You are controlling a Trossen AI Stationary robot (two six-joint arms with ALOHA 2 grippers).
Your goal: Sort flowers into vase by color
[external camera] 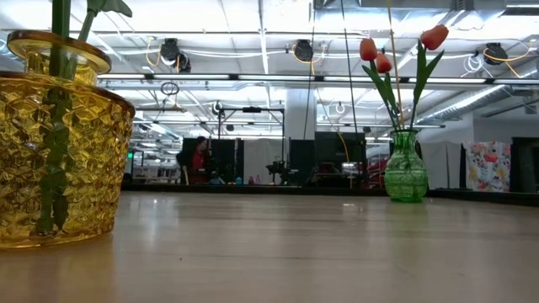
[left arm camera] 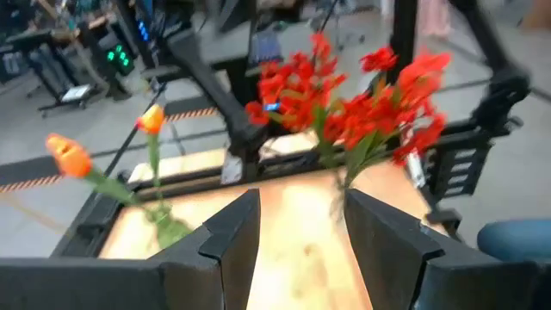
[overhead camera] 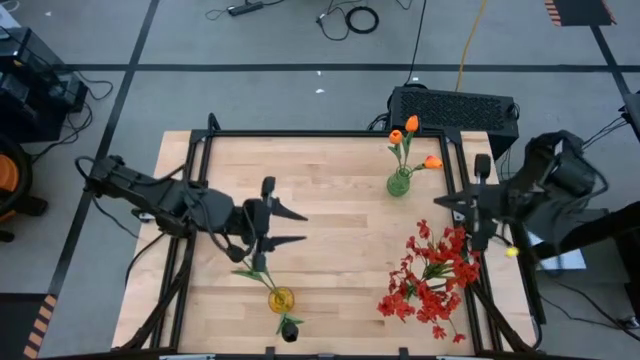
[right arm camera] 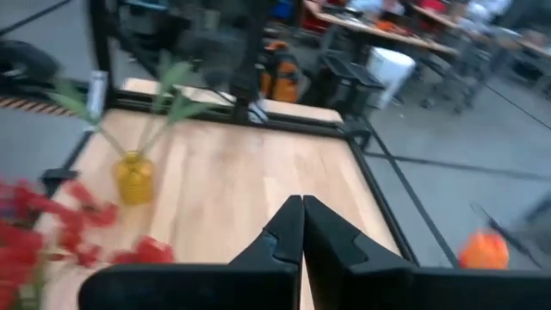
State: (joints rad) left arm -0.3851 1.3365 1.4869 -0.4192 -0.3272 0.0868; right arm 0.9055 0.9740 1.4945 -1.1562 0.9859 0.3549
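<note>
- My right gripper (overhead camera: pixel 470 205) is hanging with fingers pressed together, holding nothing, just beside the red flowers (overhead camera: pixel 432 275).
- Red flowers are standing bunched at the table's right front, no vase visible; my right arm is nearer.
- My left gripper (overhead camera: pixel 285 227) is moving half-spread and empty above the yellow vase (overhead camera: pixel 281 298).

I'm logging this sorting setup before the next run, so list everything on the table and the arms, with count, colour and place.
Orange flowers: three, orange, in the green vase, far right.
Green vase: one, green glass, far right of the table.
Red flowers: one bushy bunch, red, near right.
Yellow vase: one, yellow glass, near edge, holding green stems.
Black flower: at least one, dark, at the near edge by the yellow vase.
Table: one, light wood.
Left gripper: open, empty, left of centre.
Right gripper: shut, empty, right edge above the red flowers.
</note>
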